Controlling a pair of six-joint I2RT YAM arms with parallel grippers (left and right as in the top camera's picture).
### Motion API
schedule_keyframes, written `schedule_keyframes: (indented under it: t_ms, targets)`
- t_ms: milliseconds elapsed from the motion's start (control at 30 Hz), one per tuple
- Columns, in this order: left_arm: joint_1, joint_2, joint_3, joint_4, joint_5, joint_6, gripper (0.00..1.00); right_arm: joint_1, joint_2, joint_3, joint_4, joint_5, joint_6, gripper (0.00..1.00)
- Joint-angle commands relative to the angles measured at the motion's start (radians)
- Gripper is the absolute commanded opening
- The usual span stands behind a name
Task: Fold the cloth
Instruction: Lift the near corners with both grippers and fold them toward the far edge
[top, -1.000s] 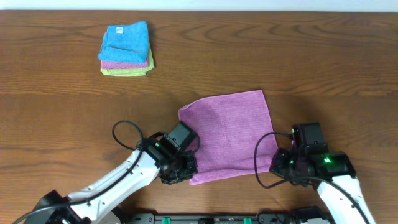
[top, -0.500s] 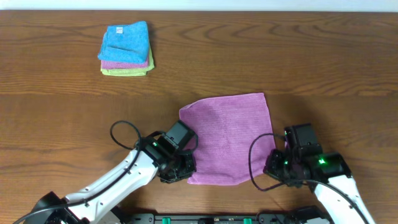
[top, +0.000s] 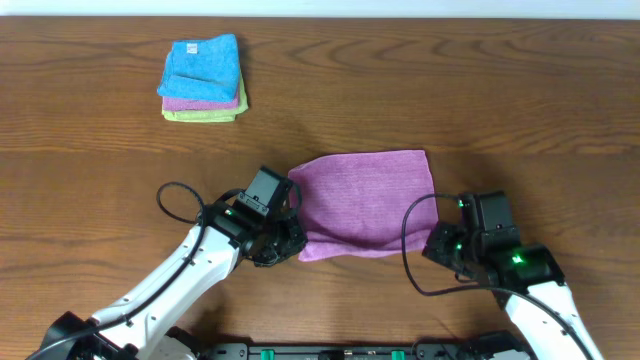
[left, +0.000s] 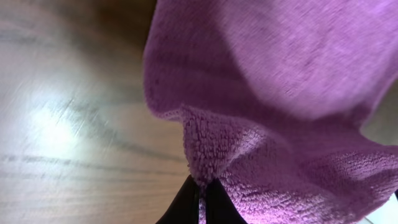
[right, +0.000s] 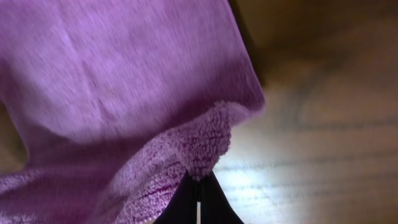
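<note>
**Operator:** State the location of the cloth.

**Technician:** The cloth (top: 365, 200) is on the wooden worktop (top: 520, 90), in the near half, between the left arm (top: 190, 272) and the right arm (top: 545, 295). Its far edge lies flat, and its far right corner is square. The near edge is held at both corners.

**Operator:** Condition of the left fingers?

**Technician:** The left fingers (left: 185, 208) are pressed together on the near left corner of the cloth. In the left wrist view the two dark tips meet with only a thin strip of purple pile between them. The fabric spreads upward from the pinch, and a dark shadow falls on the wood beside its upper left edge.

**Operator:** And the right fingers?

**Technician:** The right fingers (right: 214, 208) pinch the near right corner in the same way. The right wrist view shows the fleecy corner gripped at the tips, with the fabric spreading up and to the left. A bright patch of light lies on the worktop beside it.

**Operator:** Other items on the worktop?

**Technician:** A stack of folded cloths (top: 200, 70) sits at the far left, well apart from the held cloth. The stack is blue on top, purple in the middle and light green at the bottom.
</note>
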Motion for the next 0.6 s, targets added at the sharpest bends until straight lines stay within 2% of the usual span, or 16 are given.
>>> schedule_keyframes:
  t_ms: [0, 333, 567]
  targets:
    - [0.007, -0.006, 0.021, 0.012, -0.034, 0.0, 0.06, 0.009, -0.002, 0.017, 0.042, 0.059, -0.004, 0.02]
    - [0.007, -0.002, 0.021, 0.109, -0.187, -0.028, 0.06, 0.009, 0.135, 0.014, 0.206, 0.092, -0.006, 0.02]
    - [0.007, 0.011, 0.021, 0.174, -0.226, -0.027, 0.06, 0.009, 0.211, 0.014, 0.31, 0.092, -0.006, 0.01]
